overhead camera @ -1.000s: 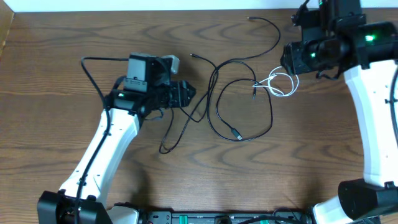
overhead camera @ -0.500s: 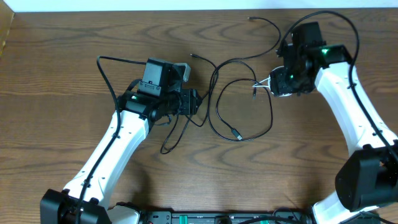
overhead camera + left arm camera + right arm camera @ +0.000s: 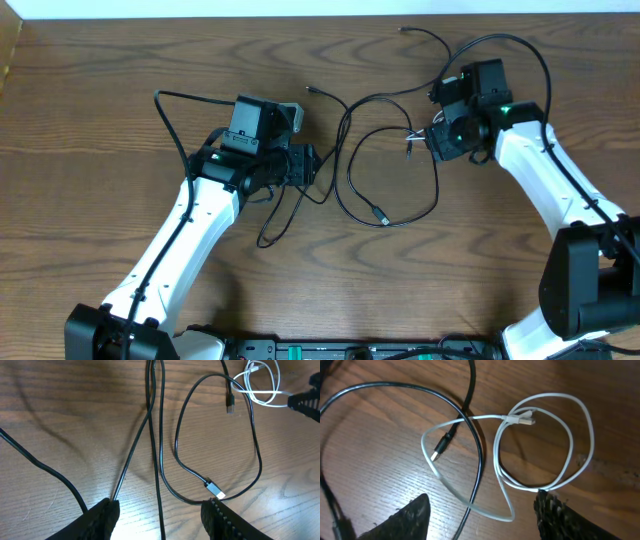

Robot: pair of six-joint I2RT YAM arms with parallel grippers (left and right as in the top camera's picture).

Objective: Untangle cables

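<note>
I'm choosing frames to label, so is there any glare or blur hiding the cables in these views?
Overhead: even light, sharp, black cables clear. Left wrist: pale sheen on the table near the bottom, left fingers dark and soft. Right wrist: glare on the wood at lower left, white cable crisp, right fingers blurred.

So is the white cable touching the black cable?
Touching. The right wrist view shows the black cable crossing the white cable in two places, with no gap.

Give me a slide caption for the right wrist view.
Open right pincer hovers over the coiled white cable, crossed by a black cable, on the wooden table.
</note>
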